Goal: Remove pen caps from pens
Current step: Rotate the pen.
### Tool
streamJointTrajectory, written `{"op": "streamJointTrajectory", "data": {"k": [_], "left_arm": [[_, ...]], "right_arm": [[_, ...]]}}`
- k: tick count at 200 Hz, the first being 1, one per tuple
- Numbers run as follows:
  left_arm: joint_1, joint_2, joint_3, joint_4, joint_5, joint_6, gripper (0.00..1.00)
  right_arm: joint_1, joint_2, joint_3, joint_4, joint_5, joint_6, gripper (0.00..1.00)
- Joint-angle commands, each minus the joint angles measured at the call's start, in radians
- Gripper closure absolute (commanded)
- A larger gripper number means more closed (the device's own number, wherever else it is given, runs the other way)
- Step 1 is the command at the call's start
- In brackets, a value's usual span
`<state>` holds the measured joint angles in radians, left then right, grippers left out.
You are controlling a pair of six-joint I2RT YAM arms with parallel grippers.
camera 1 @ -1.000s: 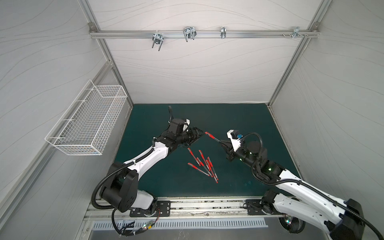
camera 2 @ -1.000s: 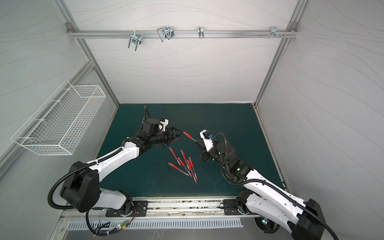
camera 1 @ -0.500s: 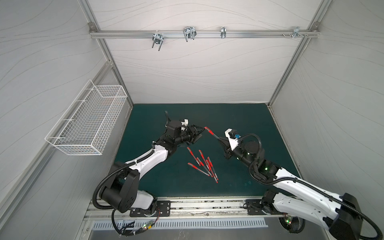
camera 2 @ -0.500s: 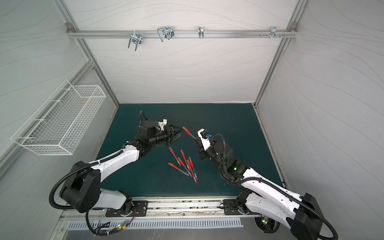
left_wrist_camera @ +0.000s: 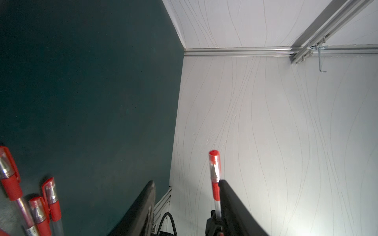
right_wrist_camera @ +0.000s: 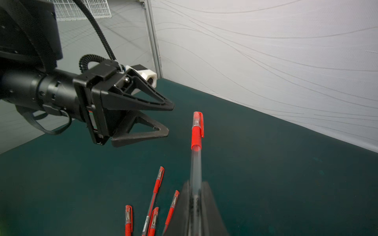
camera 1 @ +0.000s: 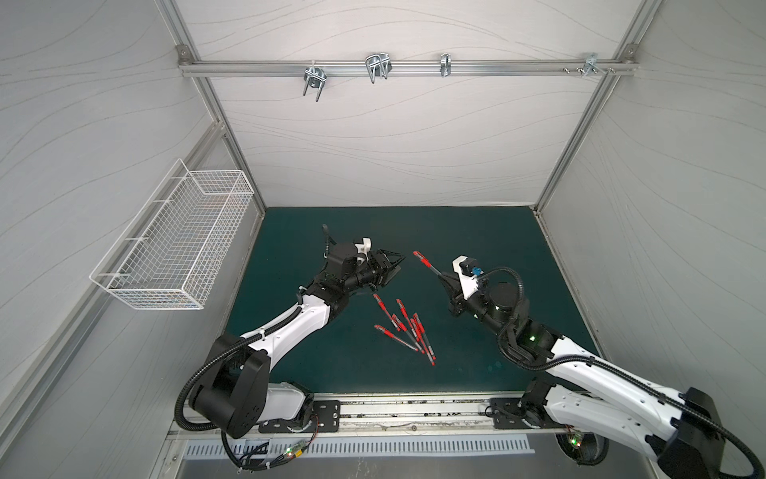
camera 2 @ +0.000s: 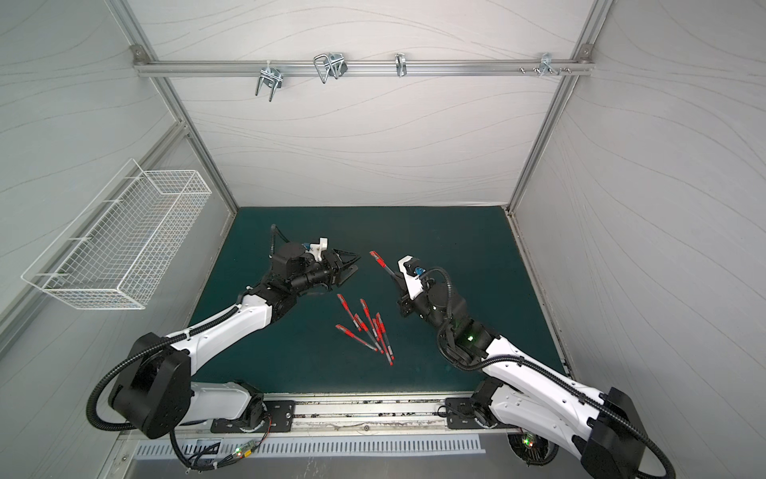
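Observation:
My right gripper [camera 1: 442, 276] [right_wrist_camera: 195, 185] is shut on the clear barrel of a pen [camera 1: 429, 266] [right_wrist_camera: 196, 163] and holds it above the mat. Its red pen cap [camera 1: 419, 256] [camera 2: 376, 257] [right_wrist_camera: 197, 128] is on and points at my left gripper [camera 1: 400, 263] [camera 2: 356, 264] [right_wrist_camera: 170, 119]. That gripper is open and empty, its tips a short way from the cap. In the left wrist view the pen cap [left_wrist_camera: 214, 163] shows between the jaws, close to one finger. Several more capped pens [camera 1: 408, 329] [camera 2: 370, 327] [right_wrist_camera: 156, 192] lie bunched on the mat.
The dark green mat [camera 1: 476, 232] is walled in by white panels on three sides. A white wire basket [camera 1: 178, 249] hangs on the left wall. A metal rail with hooks [camera 1: 375, 68] crosses high at the back.
My left gripper's jaws have narrowed and its wrist has turned. The right gripper has carried the pen's capped end a little farther back, still facing the left gripper.

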<state>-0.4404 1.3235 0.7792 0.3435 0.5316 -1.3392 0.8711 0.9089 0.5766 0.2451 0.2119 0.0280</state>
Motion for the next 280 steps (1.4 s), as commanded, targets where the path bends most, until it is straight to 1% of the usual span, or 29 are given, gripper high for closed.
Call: {"op": "streamJointTrajectory", "data": {"k": [1, 35, 75, 79, 104, 123, 151, 190, 213, 218, 220, 221, 223, 224, 227, 229, 230, 233, 242, 249, 261, 274, 280], "left_arm": [[-0.008, -0.039, 0.01, 0.07, 0.005, -0.024, 0.5], [-0.038, -0.046, 0.004, 0.04, -0.03, -0.018, 0.51], [-0.057, -0.025, -0.002, 0.071, -0.038, -0.044, 0.52], [-0.062, -0.023, -0.002, 0.106, -0.04, -0.046, 0.53], [-0.078, -0.012, 0.01, 0.114, -0.043, -0.049, 0.56], [-0.081, -0.005, 0.01, 0.124, -0.046, -0.052, 0.61], [-0.084, -0.008, -0.007, 0.144, -0.055, -0.058, 0.73], [-0.084, -0.027, -0.017, 0.147, -0.079, -0.057, 0.84], [-0.083, -0.027, -0.018, 0.16, -0.081, -0.061, 0.92], [-0.083, -0.029, -0.019, 0.16, -0.081, -0.059, 0.94], [-0.082, -0.029, -0.02, 0.159, -0.083, -0.062, 0.96], [-0.083, -0.03, -0.02, 0.158, -0.083, -0.06, 0.96], [-0.081, -0.029, -0.02, 0.157, -0.082, -0.058, 0.97], [-0.082, -0.03, -0.02, 0.157, -0.083, -0.056, 0.98], [-0.081, -0.032, -0.018, 0.153, -0.086, -0.052, 0.99], [-0.08, -0.034, -0.017, 0.147, -0.088, -0.05, 0.99], [-0.08, -0.034, -0.017, 0.145, -0.089, -0.048, 0.99], [-0.078, -0.037, -0.014, 0.135, -0.091, -0.042, 1.0], [-0.067, -0.044, -0.007, 0.106, -0.101, -0.018, 1.0], [-0.057, -0.051, 0.002, 0.072, -0.108, 0.015, 1.0], [-0.039, -0.063, 0.016, 0.004, -0.128, 0.077, 1.0], [-0.029, -0.066, 0.034, -0.03, -0.14, 0.167, 1.0], [-0.029, -0.064, 0.056, -0.071, -0.14, 0.232, 1.0]], "right_arm": [[0.015, 0.013, 0.02, -0.002, -0.036, -0.003, 1.0], [0.044, 0.005, 0.011, 0.026, -0.044, -0.026, 1.0], [0.073, -0.002, 0.0, 0.052, -0.045, -0.051, 1.0], [0.075, -0.002, 0.0, 0.053, -0.045, -0.053, 1.0], [0.095, -0.002, -0.003, 0.071, -0.046, -0.071, 1.0], [0.108, -0.001, -0.007, 0.082, -0.038, -0.083, 1.0], [0.118, 0.004, -0.003, 0.08, -0.024, -0.089, 1.0], [0.124, 0.005, -0.005, 0.082, -0.014, -0.088, 1.0], [0.126, 0.009, -0.004, 0.077, -0.017, -0.08, 1.0], [0.126, 0.009, -0.002, 0.069, -0.02, -0.077, 0.93], [0.126, 0.008, 0.001, 0.061, -0.02, -0.075, 0.85], [0.126, 0.008, 0.001, 0.061, -0.02, -0.075, 0.85], [0.126, 0.008, 0.002, 0.056, -0.02, -0.074, 0.79], [0.126, 0.008, 0.003, 0.051, -0.02, -0.071, 0.73], [0.126, 0.007, 0.006, 0.042, -0.019, -0.066, 0.61], [0.125, 0.006, 0.007, 0.034, -0.018, -0.062, 0.57], [0.125, 0.006, 0.009, 0.031, -0.017, -0.06, 0.53], [0.126, 0.004, 0.011, 0.022, -0.013, -0.054, 0.45], [0.126, -0.002, 0.017, -0.004, -0.004, -0.044, 0.29], [0.126, -0.007, 0.023, -0.027, -0.001, -0.041, 0.24], [0.124, -0.019, 0.033, -0.073, 0.004, -0.035, 0.21], [0.119, -0.033, 0.053, -0.136, 0.007, -0.022, 0.2], [0.111, -0.034, 0.067, -0.175, -0.011, -0.022, 0.2]]}}
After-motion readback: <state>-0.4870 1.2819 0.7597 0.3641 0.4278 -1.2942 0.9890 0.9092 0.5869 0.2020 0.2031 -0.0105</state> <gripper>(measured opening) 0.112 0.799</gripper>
